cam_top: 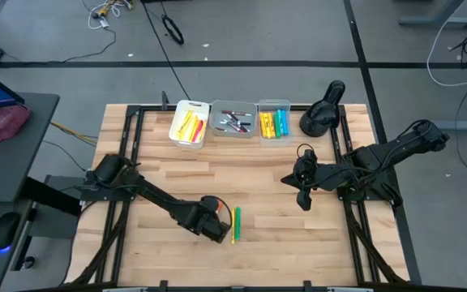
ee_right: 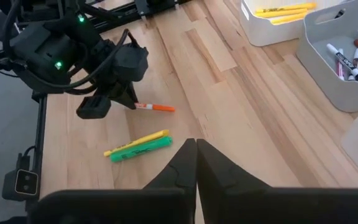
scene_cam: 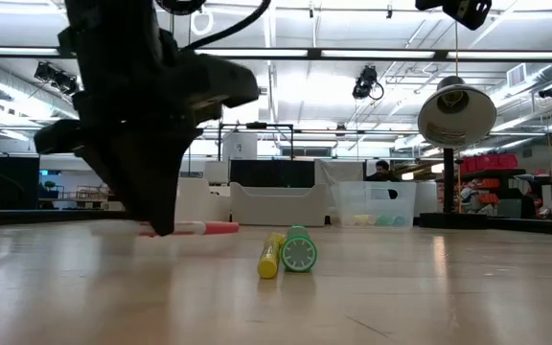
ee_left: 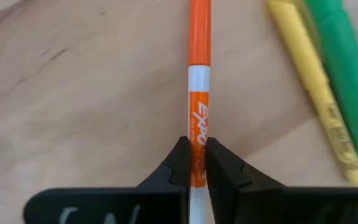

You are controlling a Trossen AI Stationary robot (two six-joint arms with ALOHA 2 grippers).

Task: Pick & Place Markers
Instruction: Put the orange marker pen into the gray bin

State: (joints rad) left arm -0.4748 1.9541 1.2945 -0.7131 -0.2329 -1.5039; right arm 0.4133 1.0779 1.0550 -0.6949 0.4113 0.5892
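Yellow markers [cam_top: 188,126] — white bin [cam_top: 176,122]

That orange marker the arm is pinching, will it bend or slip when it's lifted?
The orange marker looks like a straight plastic tube, so probably stiff and light. The left gripper clamps it near one end, so it might droop or twist. Its round, smooth barrel would likely roll if dropped.

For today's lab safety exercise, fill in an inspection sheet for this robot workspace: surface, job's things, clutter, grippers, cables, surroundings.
Surface: wooden table, bare in the middle.
Job's things: orange marker held just above the wood; yellow marker and green marker side by side near it; more markers in three bins at the far edge.
Clutter: black lamp beside the bins.
Grippers: left gripper shut on the orange marker; right gripper shut, empty, above the table.
Cables: cables on the floor.
Surroundings: workshop hall, person far behind.
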